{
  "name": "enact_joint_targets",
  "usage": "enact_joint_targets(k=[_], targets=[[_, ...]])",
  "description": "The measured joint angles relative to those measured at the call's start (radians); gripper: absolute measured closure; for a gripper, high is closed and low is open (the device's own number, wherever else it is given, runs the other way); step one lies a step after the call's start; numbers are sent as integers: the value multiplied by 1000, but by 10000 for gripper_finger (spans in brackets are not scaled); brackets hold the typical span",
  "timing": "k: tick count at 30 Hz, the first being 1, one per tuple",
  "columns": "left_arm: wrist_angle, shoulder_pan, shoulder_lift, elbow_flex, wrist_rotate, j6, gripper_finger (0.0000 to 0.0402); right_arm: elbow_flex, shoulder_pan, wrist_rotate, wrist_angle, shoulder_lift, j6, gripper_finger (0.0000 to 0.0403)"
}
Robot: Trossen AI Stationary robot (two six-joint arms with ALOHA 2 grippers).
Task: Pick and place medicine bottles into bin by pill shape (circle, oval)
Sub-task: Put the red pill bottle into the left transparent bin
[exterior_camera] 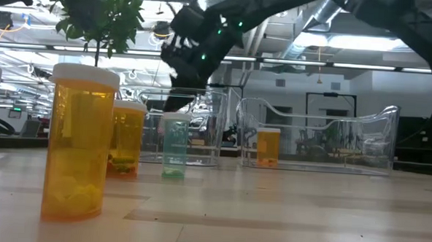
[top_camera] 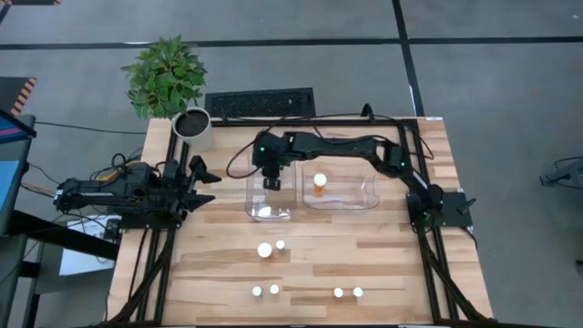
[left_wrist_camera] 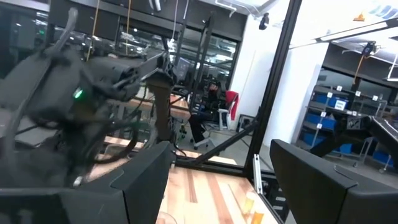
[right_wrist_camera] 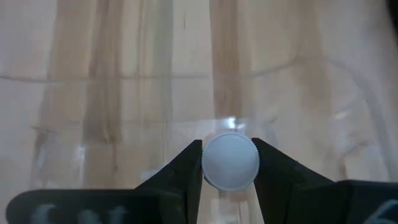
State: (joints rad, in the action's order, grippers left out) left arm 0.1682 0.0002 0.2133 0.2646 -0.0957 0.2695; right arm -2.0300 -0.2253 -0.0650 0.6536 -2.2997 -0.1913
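Note:
My right gripper [top_camera: 271,182] reaches over the left clear bin [top_camera: 255,208] and is shut on a medicine bottle, of which only the round white cap [right_wrist_camera: 231,160] shows. One amber bottle [top_camera: 320,182] stands in the right clear bin [top_camera: 364,196]. Several white-capped bottles stand on the table nearer the front: a larger one [top_camera: 264,249], a small one beside it [top_camera: 281,244], and two pairs [top_camera: 265,291] [top_camera: 348,292]. My left gripper [top_camera: 196,178] waits open and empty at the table's left edge. My right gripper pinches the bottle's white cap [right_wrist_camera: 205,163] between its two fingers [right_wrist_camera: 186,165], one on each side of the rim. The fingers come from above, pointing down. The bottle stands upright under them inside the left bin's outline. The cap hides its body, so whether it rests on the bin floor cannot be told.
A white plant pot [top_camera: 193,128] with a green plant stands at the far left corner. A dark keyboard-like grille [top_camera: 260,103] lies beyond the far edge. A black frame [top_camera: 428,264] runs along the table's sides. Bare wood lies between the bins and the front bottles.

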Motion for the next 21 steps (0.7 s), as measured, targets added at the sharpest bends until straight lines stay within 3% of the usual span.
enact_joint_targets(k=[21], targets=[[2, 0, 0, 0, 2, -3, 132, -11, -12, 14, 23, -78, 10, 265]])
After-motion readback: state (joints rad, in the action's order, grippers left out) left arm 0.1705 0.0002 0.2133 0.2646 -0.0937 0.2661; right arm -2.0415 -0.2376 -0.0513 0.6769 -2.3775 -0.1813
